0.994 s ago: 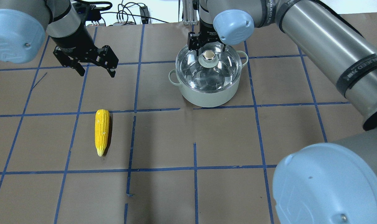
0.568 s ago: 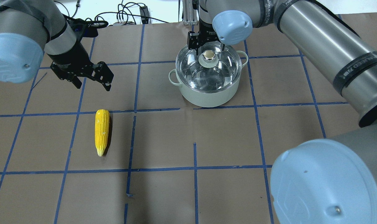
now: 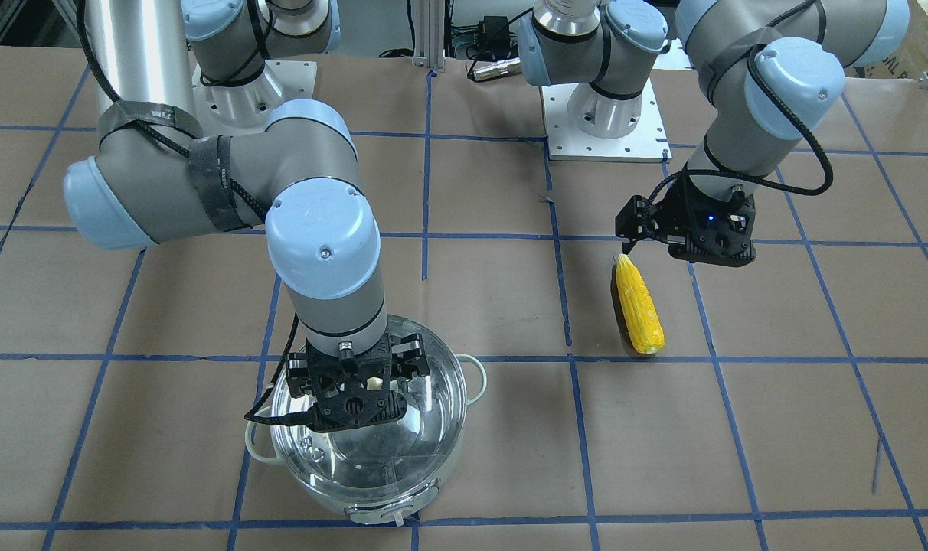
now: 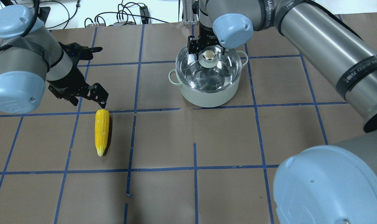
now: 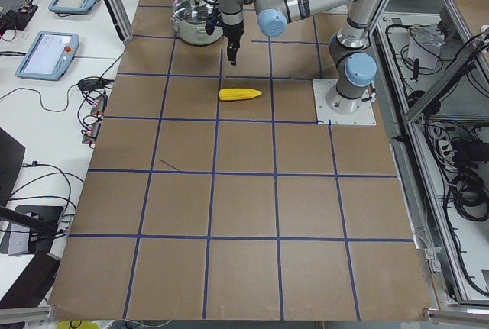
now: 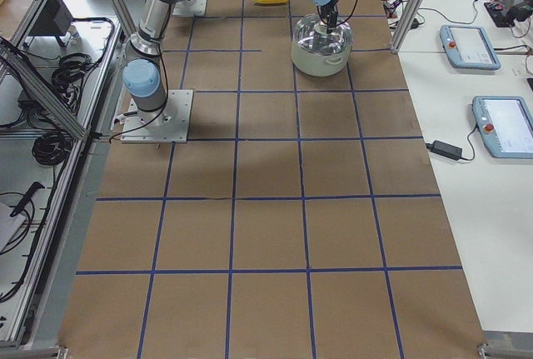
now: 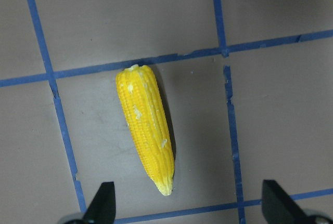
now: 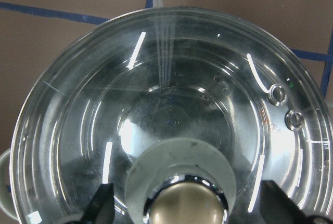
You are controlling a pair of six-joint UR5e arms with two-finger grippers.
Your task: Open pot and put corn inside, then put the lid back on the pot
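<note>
- Across the table: the right gripper (image 3: 357, 386) sits low over the lid (image 3: 357, 455), and the lid is on the pot (image 3: 433, 486). The left gripper (image 3: 686, 241) hangs by the pointed end of the corn (image 3: 638, 306), clear of it. The corn lies flat on the table (image 3: 495, 229), well apart from the pot.
- Overhead: the right fingers (image 4: 191, 46) stand apart, one on each side of the knob (image 4: 209, 55), not pinching it. The left fingers (image 4: 103, 98) are spread too, with nothing between them. The corn's tip points toward the robot.
- Left end: the corn lies alone on the brown paper, the pot beyond it. The grippers are too small here to judge.
- Right end: the pot is nearer, lid on, with the corn a yellow sliver past it.
- Left wrist: the corn is dead centre, its tip toward the two fingertips (image 7: 104, 200). They are wide apart at the bottom edge and neither touches the corn.
- Right wrist: looking down through the glass into the pot, the knob is at bottom centre. There is a gap to the fingertips (image 8: 101, 203) on both sides.
</note>
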